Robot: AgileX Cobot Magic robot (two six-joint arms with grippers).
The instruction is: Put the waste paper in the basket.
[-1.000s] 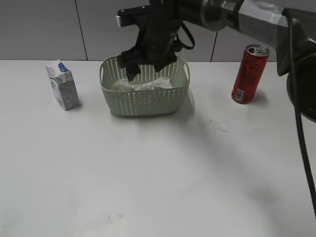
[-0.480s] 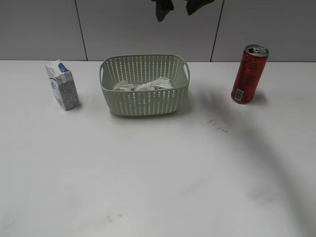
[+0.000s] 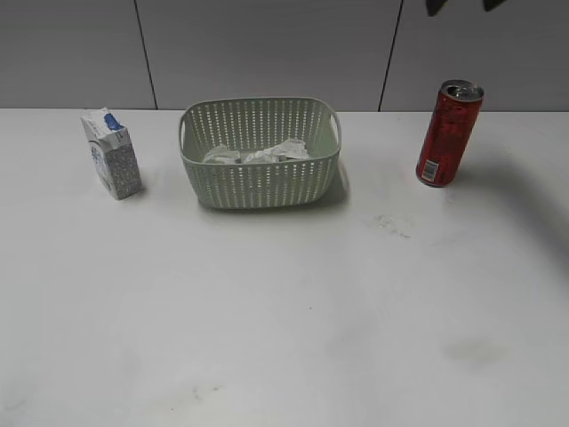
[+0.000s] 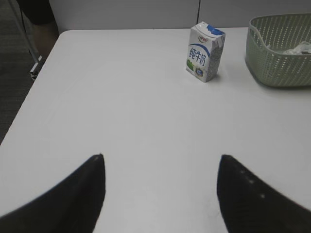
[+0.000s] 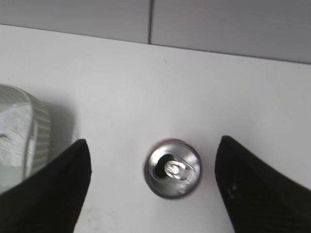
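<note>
The pale sage-green basket [image 3: 260,151] stands on the white table at the back centre. Crumpled white waste paper [image 3: 262,153] lies inside it. The basket's edge also shows in the left wrist view [image 4: 279,53] and in the right wrist view [image 5: 36,131]. My right gripper [image 5: 153,145] is open and empty, high above the red can. In the exterior view only its fingertips [image 3: 458,4] show at the top edge. My left gripper [image 4: 160,160] is open and empty above bare table, well left of the basket.
A white-and-blue carton [image 3: 113,153] stands left of the basket; it also shows in the left wrist view [image 4: 205,52]. A red drink can [image 3: 449,133] stands to the right, seen from above in the right wrist view [image 5: 172,167]. The table's left edge [image 4: 29,92] drops to dark floor.
My right gripper has risen out of the basket and swung right, from over the basket to above the red can. The paper stays in the basket.
</note>
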